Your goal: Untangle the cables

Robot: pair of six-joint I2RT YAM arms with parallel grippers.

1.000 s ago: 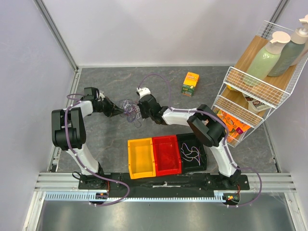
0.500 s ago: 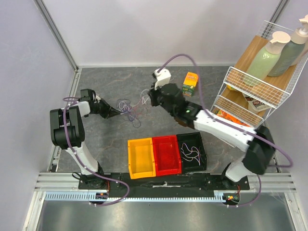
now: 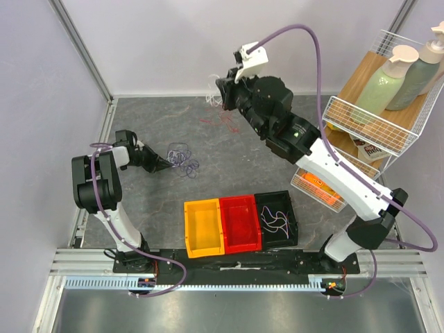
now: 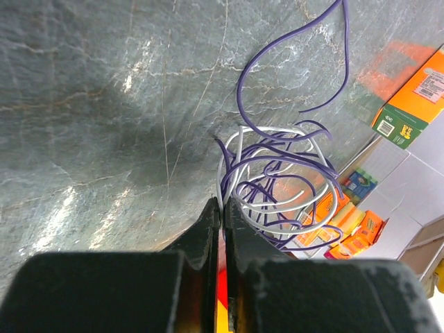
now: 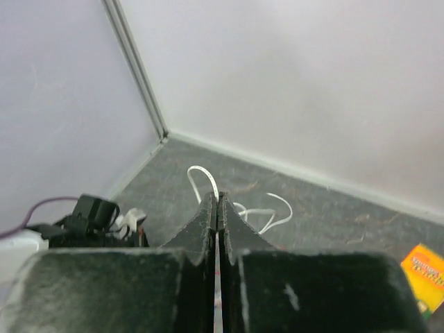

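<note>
The top camera hung high behind the arm bases at 6 o'clock, facing down across the whole table (image 3: pixel 139 208) toward 12. The left wrist camera sat close behind the left gripper (image 4: pixel 223 202), aimed low along the tabletop at the cable coil (image 4: pixel 277 180), which the top view also showed. The right wrist camera rode high behind the right gripper (image 5: pixel 218 198), facing the back corner. Both wrist views caught the orange box (image 4: pixel 409 97), at 2 and 4 o'clock.

No text can be read: print on the orange box (image 4: pixel 418 89) and on a packet (image 3: pixel 365 148) is too blurred.
</note>
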